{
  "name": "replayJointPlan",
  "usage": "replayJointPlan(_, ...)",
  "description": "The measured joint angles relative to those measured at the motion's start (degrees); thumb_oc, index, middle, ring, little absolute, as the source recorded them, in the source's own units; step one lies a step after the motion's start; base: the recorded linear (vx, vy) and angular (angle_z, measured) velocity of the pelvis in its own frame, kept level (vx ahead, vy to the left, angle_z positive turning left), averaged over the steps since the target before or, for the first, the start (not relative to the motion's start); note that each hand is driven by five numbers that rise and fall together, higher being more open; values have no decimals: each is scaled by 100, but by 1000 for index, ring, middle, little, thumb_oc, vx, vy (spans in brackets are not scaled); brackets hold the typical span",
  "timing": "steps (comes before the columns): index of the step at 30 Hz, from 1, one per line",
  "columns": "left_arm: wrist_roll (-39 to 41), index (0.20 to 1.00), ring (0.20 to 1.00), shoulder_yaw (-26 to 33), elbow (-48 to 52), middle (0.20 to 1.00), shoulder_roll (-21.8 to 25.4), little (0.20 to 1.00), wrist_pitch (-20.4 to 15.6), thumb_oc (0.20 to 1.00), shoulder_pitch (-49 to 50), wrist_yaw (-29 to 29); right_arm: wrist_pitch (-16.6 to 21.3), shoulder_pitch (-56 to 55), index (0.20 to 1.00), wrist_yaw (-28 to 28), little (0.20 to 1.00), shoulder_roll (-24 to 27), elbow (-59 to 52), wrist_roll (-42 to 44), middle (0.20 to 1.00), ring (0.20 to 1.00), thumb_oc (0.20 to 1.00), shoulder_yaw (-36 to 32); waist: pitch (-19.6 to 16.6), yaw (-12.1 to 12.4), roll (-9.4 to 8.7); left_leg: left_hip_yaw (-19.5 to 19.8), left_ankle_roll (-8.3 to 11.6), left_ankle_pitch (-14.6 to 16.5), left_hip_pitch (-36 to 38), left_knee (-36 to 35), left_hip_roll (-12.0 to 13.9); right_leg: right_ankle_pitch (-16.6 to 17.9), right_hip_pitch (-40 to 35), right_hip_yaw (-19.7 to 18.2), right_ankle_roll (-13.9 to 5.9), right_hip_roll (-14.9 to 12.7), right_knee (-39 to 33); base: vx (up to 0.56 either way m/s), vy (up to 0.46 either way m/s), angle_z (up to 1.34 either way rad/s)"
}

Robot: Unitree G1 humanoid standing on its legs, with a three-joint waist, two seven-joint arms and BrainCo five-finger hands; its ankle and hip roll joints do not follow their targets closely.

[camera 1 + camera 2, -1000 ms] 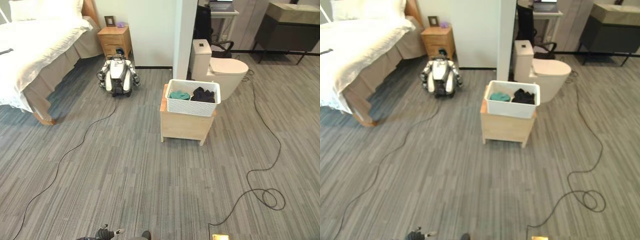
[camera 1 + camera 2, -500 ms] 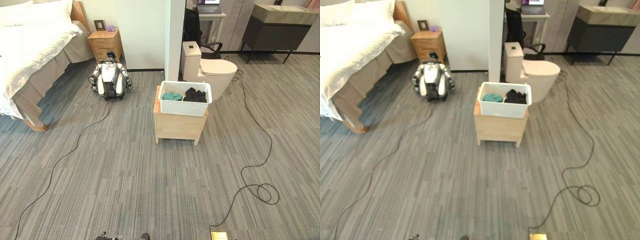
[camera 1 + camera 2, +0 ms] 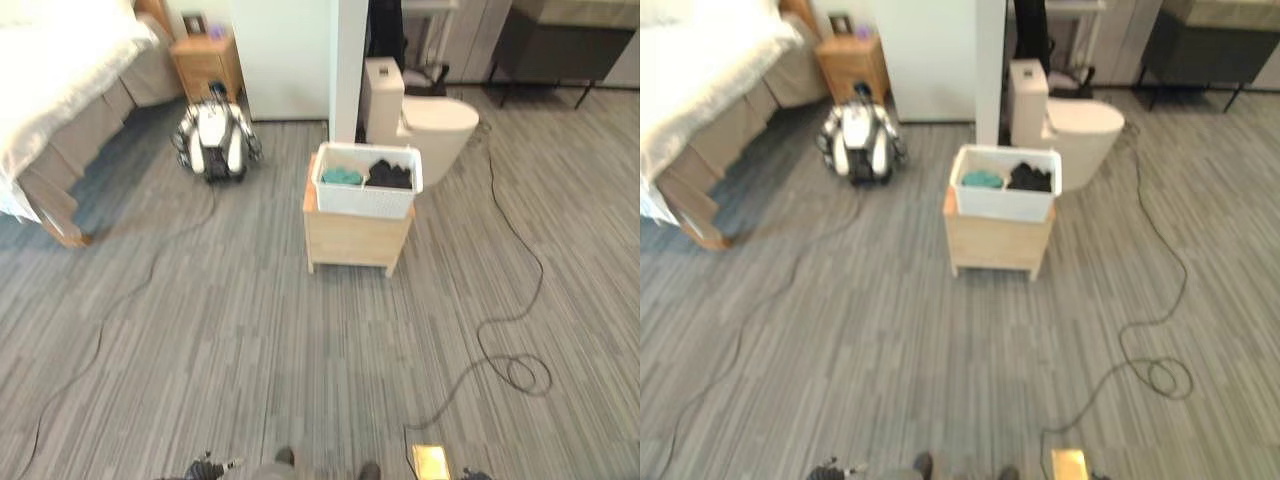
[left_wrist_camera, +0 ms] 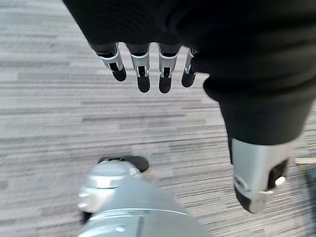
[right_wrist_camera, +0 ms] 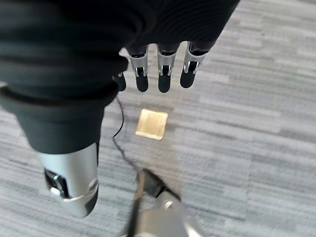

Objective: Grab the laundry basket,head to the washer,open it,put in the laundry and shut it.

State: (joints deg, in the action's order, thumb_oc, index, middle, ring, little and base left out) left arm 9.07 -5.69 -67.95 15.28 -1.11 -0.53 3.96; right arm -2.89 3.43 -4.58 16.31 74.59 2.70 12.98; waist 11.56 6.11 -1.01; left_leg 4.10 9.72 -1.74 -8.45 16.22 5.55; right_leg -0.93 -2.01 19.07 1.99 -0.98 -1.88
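Laundry basket (image 3: pixel 367 180) on wooden stand (image 3: pixel 350 236), well apart from left hand (image 4: pixel 148 64) and right hand (image 5: pixel 158 64), both relaxed, empty

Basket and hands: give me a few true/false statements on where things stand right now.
1. The basket sits on a wooden stand. True.
2. The basket is empty. False: it holds a teal garment and dark laundry.
3. The left hand holds the basket. False: its fingers hang relaxed over the floor, holding nothing.
4. The right hand is open, above a brass floor plate. True.
5. A toilet stands behind the basket. True.
6. The basket stands right at the robot's feet. False: a stretch of floor lies in between.
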Motion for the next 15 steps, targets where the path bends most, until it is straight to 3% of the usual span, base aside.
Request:
replayJointPlan(3,0,1000,1000,21,-131,1000,-7,1000,6,1000,-45,-3,-2,85,1000,-24,1000,87,1,-4,1000,1000,1000,7,255,93,-162,-31,115,-500,-701,1279,-16,1,-134,-96,221,3,-52,68,-39,-20)
replayJointPlan(5,2,1000,1000,41,-130,1000,-4,1000,8,1000,11,-3,-5,119,1000,-29,1000,87,-2,-6,1000,1000,1000,61,272,118,-192,-124,12,-435,-865,1133,-16,-1,-145,-90,220,23,-151,218,116,-16)
replayJointPlan(7,6,1000,1000,29,-126,1000,-26,1000,-1,1000,29,-7,-21,229,1000,-23,1000,61,47,-19,1000,1000,1000,225,274,132,-178,-480,39,-480,-680,-1223,-58,-25,-19,-159,52,93,-369,266,122,-17)
replayJointPlan(8,6,1000,1000,29,-185,1000,-41,1000,-3,1000,58,-9,-24,309,1000,-21,1000,39,117,-20,1000,1000,1000,247,259,139,-99,-490,91,-593,-590,-1901,-27,-102,14,-141,-65,167,-368,234,86,-21)
replayJointPlan(9,6,1000,1000,34,-280,1000,-45,1000,0,1000,25,-14,-30,348,1000,-18,1000,22,127,-19,1000,1000,1000,243,280,133,-42,-461,79,-651,-578,-2194,-5,-82,3,-145,-33,236,-347,365,143,-14)
replayJointPlan(11,8,1000,1000,32,-352,1000,-84,1000,3,1000,15,-19,-27,433,1000,-18,1000,1,144,-18,1000,1000,1000,244,246,176,100,-489,131,-752,-661,-2194,158,-43,-90,-274,86,480,-367,471,183,-30)
replayJointPlan(14,20,1000,1000,60,-397,1000,-121,1000,3,1000,71,-35,-3,589,1000,-19,1000,-14,210,-19,1000,1000,1000,238,140,411,73,-549,52,-822,-655,-2041,190,-121,-206,-538,283,563,-366,423,183,-53)
replayJointPlan(15,70,1000,1000,61,-406,1000,-131,1000,4,1000,80,-42,22,558,1000,-18,1000,-11,251,-19,1000,1000,1000,218,107,418,96,-531,14,-824,-700,-1781,137,-184,-288,-614,265,584,-305,673,301,-35)
